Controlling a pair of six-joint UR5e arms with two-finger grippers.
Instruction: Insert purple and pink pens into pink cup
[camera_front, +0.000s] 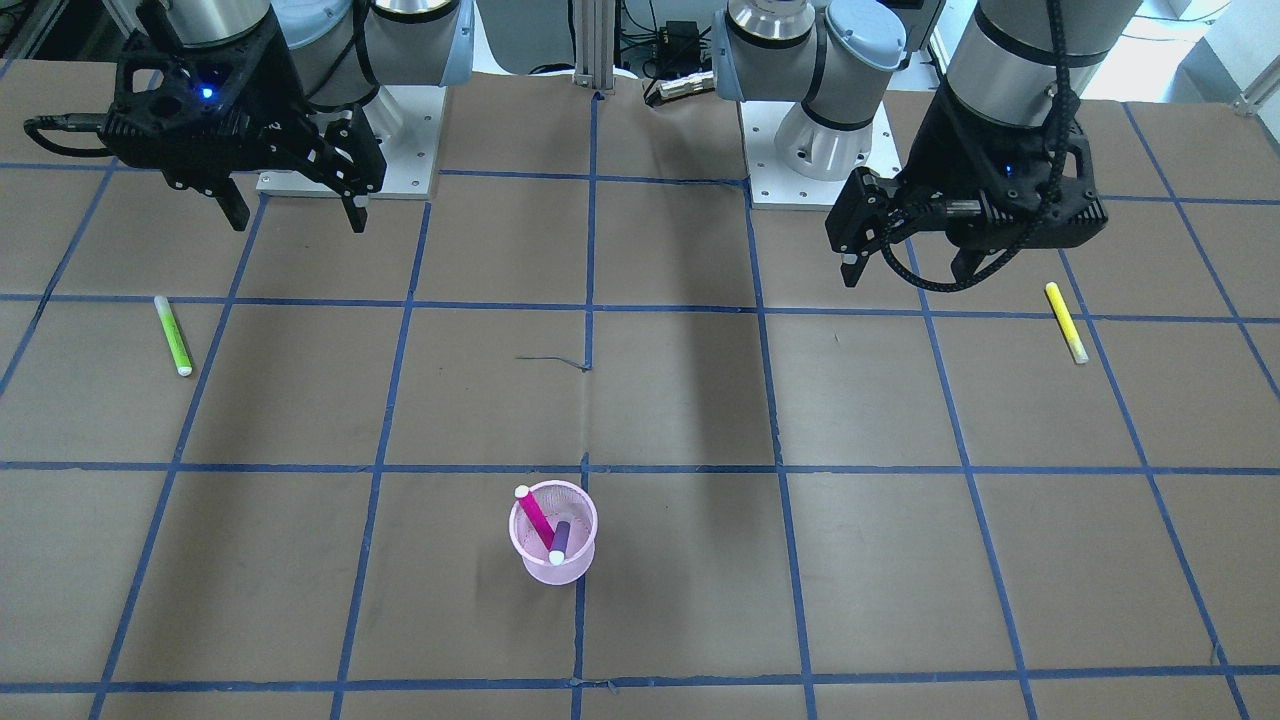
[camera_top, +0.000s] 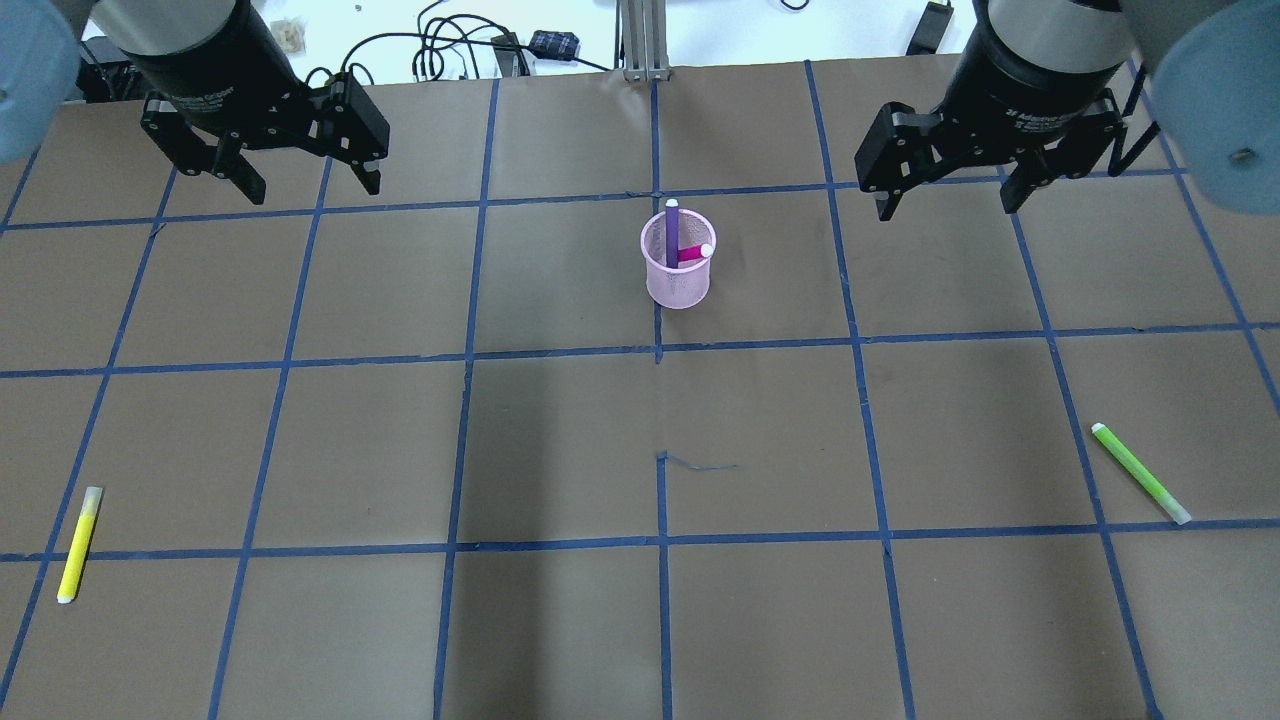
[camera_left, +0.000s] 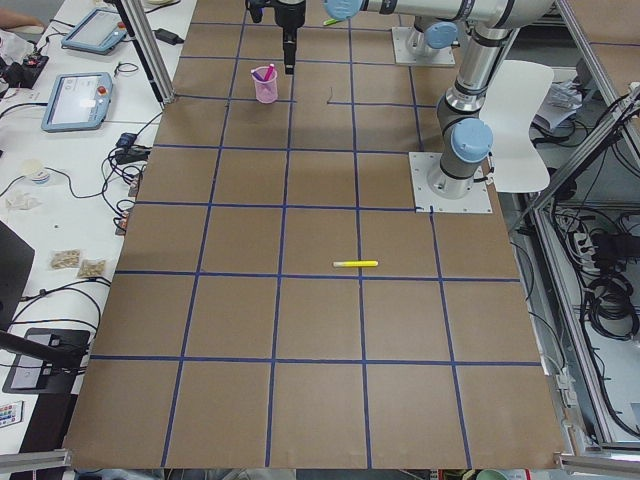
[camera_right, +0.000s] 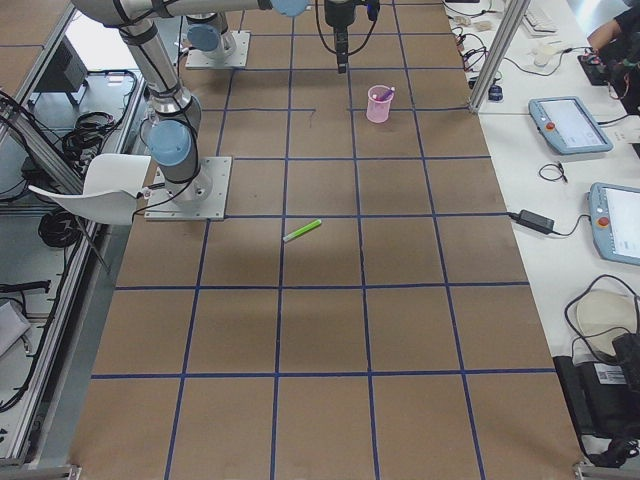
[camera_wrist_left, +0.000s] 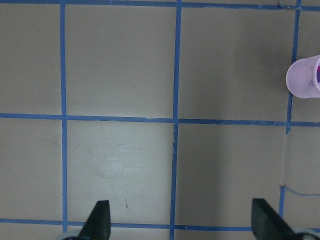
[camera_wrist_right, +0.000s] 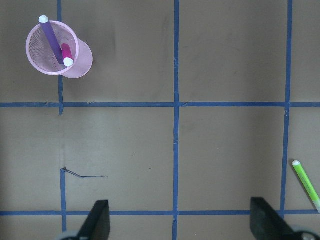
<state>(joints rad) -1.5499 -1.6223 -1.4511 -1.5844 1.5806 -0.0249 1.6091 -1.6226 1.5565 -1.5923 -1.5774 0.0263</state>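
Note:
The pink mesh cup (camera_front: 560, 572) stands upright near the table's middle; it also shows in the overhead view (camera_top: 678, 290). A pink pen (camera_front: 535, 515) and a purple pen (camera_front: 561, 538) stand inside it, leaning on the rim. My left gripper (camera_top: 313, 188) is open and empty, held above the table to the cup's left. My right gripper (camera_top: 948, 205) is open and empty, held above the table to the cup's right. The right wrist view shows the cup (camera_wrist_right: 80, 65) with the purple pen (camera_wrist_right: 51, 40) and the pink pen (camera_wrist_right: 66, 54). The left wrist view shows only the cup's side (camera_wrist_left: 302, 80).
A yellow pen (camera_top: 78, 545) lies on the table on my left side. A green pen (camera_top: 1140, 472) lies on my right side. Blue tape lines form a grid on the brown table. The arm bases (camera_front: 830, 150) stand at my edge.

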